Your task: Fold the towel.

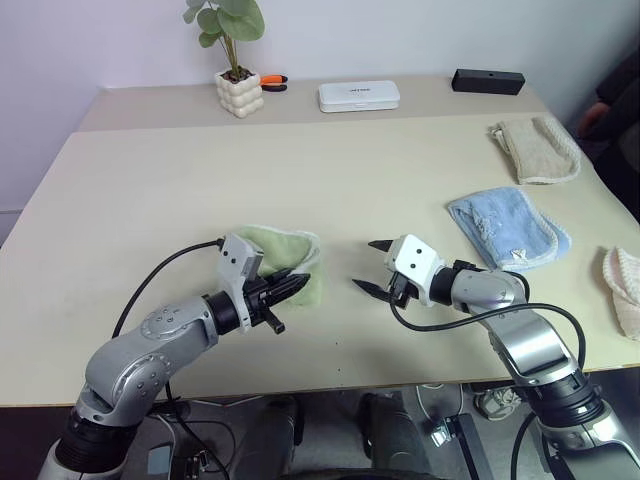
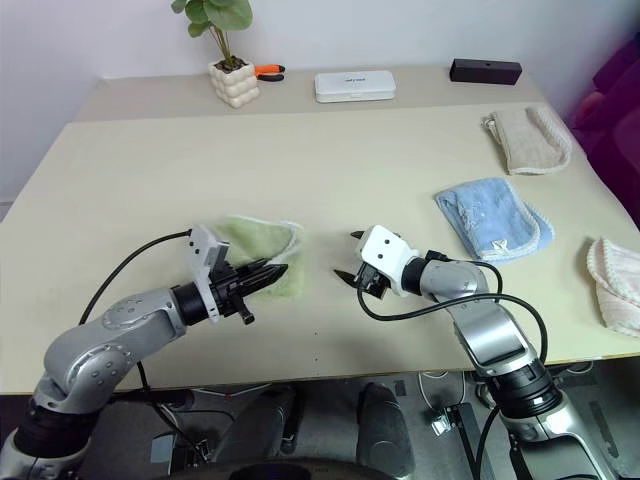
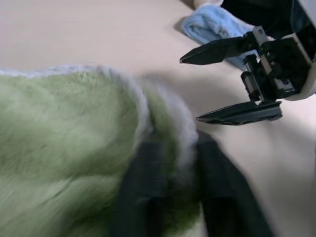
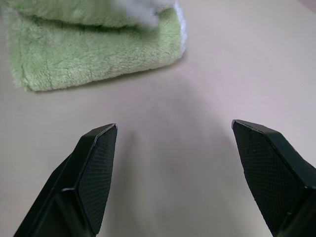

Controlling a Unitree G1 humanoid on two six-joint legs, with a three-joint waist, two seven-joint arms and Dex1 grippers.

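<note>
My left gripper (image 1: pixel 298 284) sits over the near right corner of the towel (image 1: pixel 285 247), which lies folded on the table (image 1: pixel 150 200) in front of me, a little to my left. The towel's whitish edge runs between my left fingers (image 3: pixel 143 197). They stand a little apart, one on each side of that edge, but I cannot tell whether they pinch it or have let go.

My right gripper (image 1: pixel 371 265) hangs just above bare tabletop, a short way to the right of the towel and apart from it. Its jaws are spread wide and hold nothing. From my right wrist I see the towel's doubled layers, the lower one showing past the upper.

Farther right lies a blue towel (image 1: pixel 508 229), beyond it a beige towel (image 1: pixel 536 149), and a pale cloth (image 1: pixel 624 290) at the right edge. Along the far side stand a plant (image 1: pixel 236 60), a white case (image 1: pixel 358 95) and a black box (image 1: pixel 487 81).
</note>
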